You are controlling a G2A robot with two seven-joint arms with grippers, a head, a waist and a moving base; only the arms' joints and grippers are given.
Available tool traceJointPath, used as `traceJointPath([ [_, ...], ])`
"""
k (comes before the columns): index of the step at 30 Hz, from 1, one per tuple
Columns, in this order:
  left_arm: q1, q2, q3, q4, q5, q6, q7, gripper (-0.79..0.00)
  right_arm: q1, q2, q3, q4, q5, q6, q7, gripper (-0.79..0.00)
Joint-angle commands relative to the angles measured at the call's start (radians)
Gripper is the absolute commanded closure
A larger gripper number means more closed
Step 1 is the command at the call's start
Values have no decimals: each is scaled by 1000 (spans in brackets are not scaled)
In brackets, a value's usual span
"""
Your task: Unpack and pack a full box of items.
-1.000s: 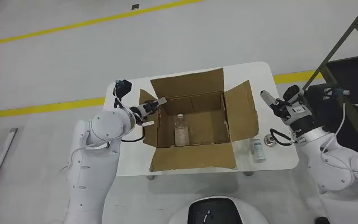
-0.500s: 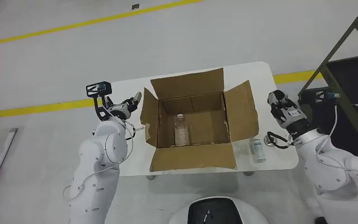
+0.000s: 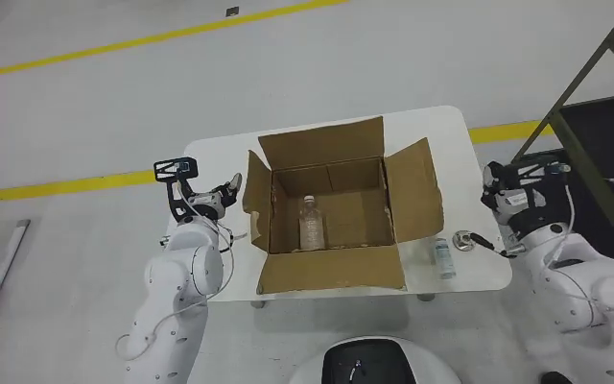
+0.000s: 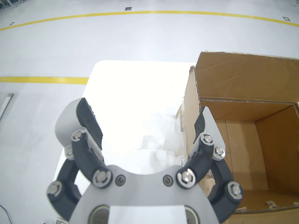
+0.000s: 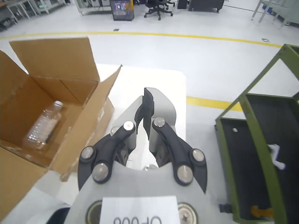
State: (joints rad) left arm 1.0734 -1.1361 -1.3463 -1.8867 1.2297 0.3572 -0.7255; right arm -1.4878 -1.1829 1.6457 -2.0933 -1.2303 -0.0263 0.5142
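the cardboard box (image 3: 326,144) stands in the middle of the white bench (image 3: 422,125) with all four flaps folded outward; inside it a clear plastic bottle (image 3: 310,223) lies on its side on the box floor, near the middle and a little toward the left wall; its long axis runs from the robot's side to the far side, with the cap pointing at the far wall, away from the robot; in the right wrist view the same bottle (image 5: 43,125) shows slanted on the cardboard floor, cap uppermost

the left hand (image 4: 144,120) hangs above the left part of the bench, just beside the box's left flap and apart from it; its fingers (image 4: 90,120) are spread wide with nothing between them

the right hand (image 5: 146,108) sits at the bench's right edge, well apart from the box; its fingers are pressed together and grip nothing

on the bench right of the box a small white container (image 3: 442,257) lies on its side, long axis running near to far; just beside it rests a small round metal thing (image 3: 463,240); a green cart (image 5: 257,122) stands off the right end of the bench
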Motion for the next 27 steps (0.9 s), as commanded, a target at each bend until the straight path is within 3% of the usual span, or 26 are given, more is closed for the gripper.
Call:
traceJointPath([
  [1,0,0,0,0,0,0,0,-785,-18,4,10,-14,-67,-2,98,0],
  [6,0,0,0,0,0,0,0,-785,-38,11,16,-32,-125,-5,410,0],
  [9,0,0,0,0,0,0,0,-785,-29,13,11,0,-130,-16,528,0],
  [14,0,0,0,0,0,0,0,-785,-1,7,-25,52,-140,41,510,0],
  [24,0,0,0,0,0,0,0,-785,-5,7,-33,66,-121,18,487,0],
  [27,0,0,0,0,0,0,0,-785,43,7,-31,101,-66,-2,538,0],
])
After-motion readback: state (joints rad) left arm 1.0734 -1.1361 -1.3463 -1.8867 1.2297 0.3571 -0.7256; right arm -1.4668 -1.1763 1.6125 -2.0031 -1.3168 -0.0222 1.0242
